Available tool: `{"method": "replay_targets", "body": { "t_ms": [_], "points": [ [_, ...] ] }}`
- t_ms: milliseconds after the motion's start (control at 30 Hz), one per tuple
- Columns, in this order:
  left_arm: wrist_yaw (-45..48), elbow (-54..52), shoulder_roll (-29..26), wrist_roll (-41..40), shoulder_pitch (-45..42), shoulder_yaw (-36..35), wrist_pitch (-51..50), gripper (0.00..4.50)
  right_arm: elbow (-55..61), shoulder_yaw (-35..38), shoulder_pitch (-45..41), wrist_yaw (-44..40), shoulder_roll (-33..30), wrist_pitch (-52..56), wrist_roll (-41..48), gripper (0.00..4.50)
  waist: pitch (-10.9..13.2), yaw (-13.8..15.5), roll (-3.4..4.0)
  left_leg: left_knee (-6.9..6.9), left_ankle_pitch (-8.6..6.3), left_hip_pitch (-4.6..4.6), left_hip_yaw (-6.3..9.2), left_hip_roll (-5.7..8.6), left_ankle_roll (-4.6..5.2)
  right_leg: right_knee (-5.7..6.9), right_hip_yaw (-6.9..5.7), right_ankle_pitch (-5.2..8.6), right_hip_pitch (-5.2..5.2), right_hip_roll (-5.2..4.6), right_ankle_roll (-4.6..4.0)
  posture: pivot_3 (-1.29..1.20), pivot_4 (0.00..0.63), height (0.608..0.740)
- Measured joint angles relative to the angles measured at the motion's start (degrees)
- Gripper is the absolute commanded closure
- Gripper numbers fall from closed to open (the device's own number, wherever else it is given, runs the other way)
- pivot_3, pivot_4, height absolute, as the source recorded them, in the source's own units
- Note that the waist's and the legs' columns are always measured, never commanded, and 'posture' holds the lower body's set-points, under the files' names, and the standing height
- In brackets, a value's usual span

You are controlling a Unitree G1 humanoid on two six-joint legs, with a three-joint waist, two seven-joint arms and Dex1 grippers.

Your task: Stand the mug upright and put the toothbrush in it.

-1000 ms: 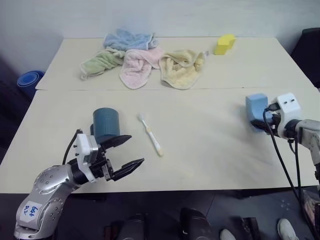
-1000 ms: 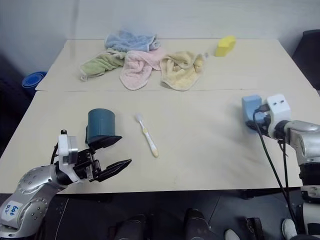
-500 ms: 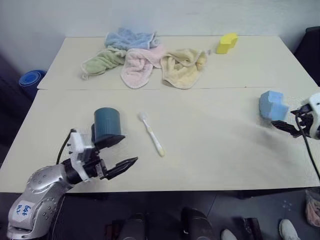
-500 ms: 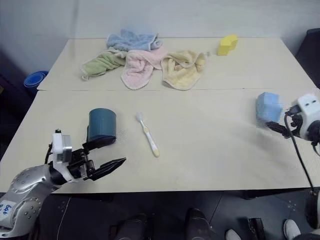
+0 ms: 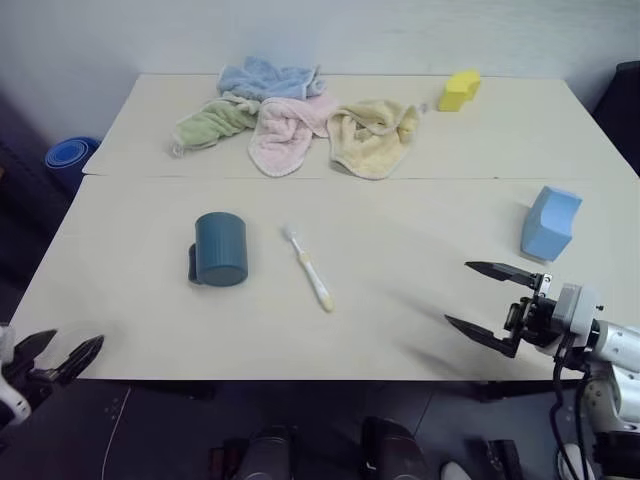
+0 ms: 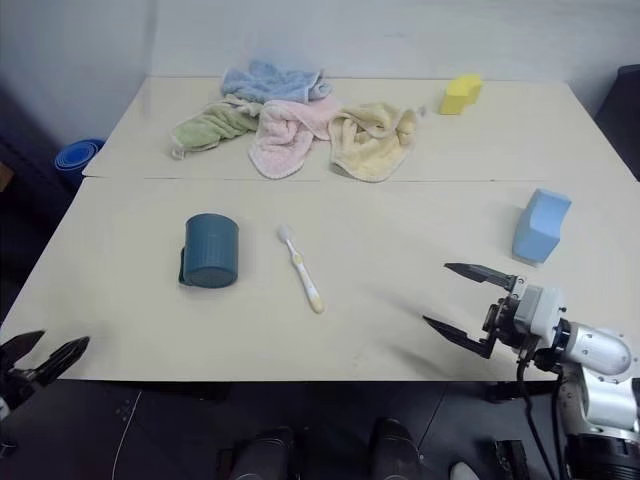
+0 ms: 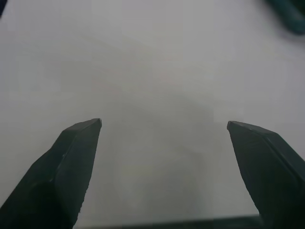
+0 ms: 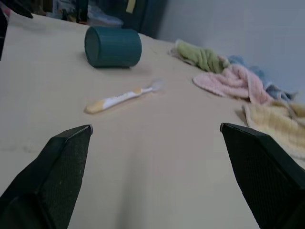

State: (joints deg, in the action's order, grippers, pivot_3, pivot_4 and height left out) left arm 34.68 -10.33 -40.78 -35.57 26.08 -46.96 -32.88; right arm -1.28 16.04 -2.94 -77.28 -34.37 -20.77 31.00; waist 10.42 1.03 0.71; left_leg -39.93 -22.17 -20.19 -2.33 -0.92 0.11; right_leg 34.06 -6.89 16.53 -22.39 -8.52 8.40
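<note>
The dark teal mug [image 5: 220, 250] lies on its side left of the table's middle, handle toward the near left. Its inside stays hidden. Just right of it lies the pale yellow-and-white toothbrush [image 5: 308, 268], flat, bristle head at the far end. My right gripper [image 5: 458, 293] hovers open and empty over the near right of the table, pointing left toward the toothbrush [image 8: 121, 98] and the mug [image 8: 113, 46]. Off the table's near left corner, my left gripper [image 5: 50, 358] is open and empty. Its fingers [image 7: 78, 143] stand wide apart over bare tabletop.
A light blue block [image 5: 550, 222] stands near the right edge, beyond my right gripper. Several crumpled towels [image 5: 300, 115] and a yellow block [image 5: 458, 88] lie on the far table. A blue object [image 5: 68, 155] sits on the floor at left.
My left arm pulled away from beside the mug to the near left corner. My right gripper left the blue block, opened and swung in toward the table's near middle.
</note>
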Motion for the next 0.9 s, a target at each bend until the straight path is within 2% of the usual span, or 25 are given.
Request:
{"method": "replay_targets", "body": {
  "t_ms": [100,167,267,333,467,600,700,800,900],
  "points": [
    [-1.9,-1.5,-0.7,-3.3,-2.1,-0.5,-6.1,0.00,0.3,-0.5,0.1,-1.0,0.2,-0.4,0.6,0.03,0.0,0.5,0.00,-0.05,0.00,0.00,0.09,0.00,0.00,0.05,0.02,0.00,0.04,-0.01,0.00,0.00,0.150,0.740],
    [-9.3,-5.7,-3.5,-12.4,-10.9,0.5,-21.1,0.00,-0.1,-1.1,-0.4,-1.5,0.2,-0.6,0.8,0.03,0.0,0.8,-0.09,-0.21,0.01,0.01,0.48,0.03,-0.01,0.39,0.19,0.00,0.11,-0.01,0.00,0.00,0.150,0.740],
    [-18.7,-7.5,-4.3,-19.7,-23.9,2.3,-33.4,0.00,-1.7,-1.5,-1.0,-2.1,0.2,-1.6,0.9,0.03,0.0,0.3,-0.12,-0.14,0.01,0.12,0.88,0.11,-0.02,0.47,0.35,0.00,0.13,-0.02,0.00,0.00,0.150,0.740],
    [-24.4,-6.6,-4.1,-20.0,-32.5,6.6,-39.2,0.00,-3.5,-1.2,-0.3,-2.5,0.2,-2.2,1.0,0.03,-0.1,0.1,-0.09,-0.06,0.00,0.18,0.86,0.14,-0.02,0.62,0.33,-0.01,0.06,0.01,0.00,0.00,0.150,0.740],
    [-30.5,-1.4,-1.7,-17.1,-43.3,15.1,-45.7,0.00,-4.3,-1.5,0.0,-2.5,0.8,-3.3,1.0,0.03,-0.1,-1.3,-0.10,-0.03,0.02,0.12,0.40,0.12,-0.04,0.70,0.27,0.00,-0.07,0.10,0.00,0.00,0.150,0.740],
    [-31.4,2.5,-1.1,-13.9,-47.0,19.7,-46.4,0.00,-4.4,-1.7,0.7,-2.3,1.2,-4.1,1.0,0.03,-0.1,-1.7,-0.11,-0.02,0.03,0.13,0.38,0.08,-0.07,0.71,0.28,0.00,-0.09,0.13,0.00,0.00,0.150,0.740],
    [-30.0,8.8,-1.5,-8.7,-53.9,27.0,-44.3,0.00,-3.5,-2.1,1.5,-0.2,2.4,-4.3,0.9,0.03,-0.1,-0.8,-0.07,-0.13,0.05,0.16,0.31,0.13,-0.10,0.69,0.40,0.00,-0.01,0.11,0.00,0.00,0.150,0.740],
    [-28.2,12.8,-1.6,-5.2,-57.4,30.7,-42.7,0.59,-2.1,-2.2,2.3,1.9,2.9,-4.3,0.5,0.00,-0.2,-0.1,0.06,-0.12,0.06,0.31,0.24,0.14,-0.11,0.71,0.49,0.00,0.05,0.10,0.00,0.00,0.150,0.740],
    [-26.3,16.6,-0.2,-2.2,-60.8,33.4,-42.0,1.47,-0.4,-2.2,3.9,4.1,3.1,-4.1,0.4,0.00,-0.2,0.7,0.17,-0.09,0.06,0.49,0.20,0.17,-0.11,0.70,0.55,0.00,0.23,0.10,0.01,0.00,0.150,0.740]
  ]
}}
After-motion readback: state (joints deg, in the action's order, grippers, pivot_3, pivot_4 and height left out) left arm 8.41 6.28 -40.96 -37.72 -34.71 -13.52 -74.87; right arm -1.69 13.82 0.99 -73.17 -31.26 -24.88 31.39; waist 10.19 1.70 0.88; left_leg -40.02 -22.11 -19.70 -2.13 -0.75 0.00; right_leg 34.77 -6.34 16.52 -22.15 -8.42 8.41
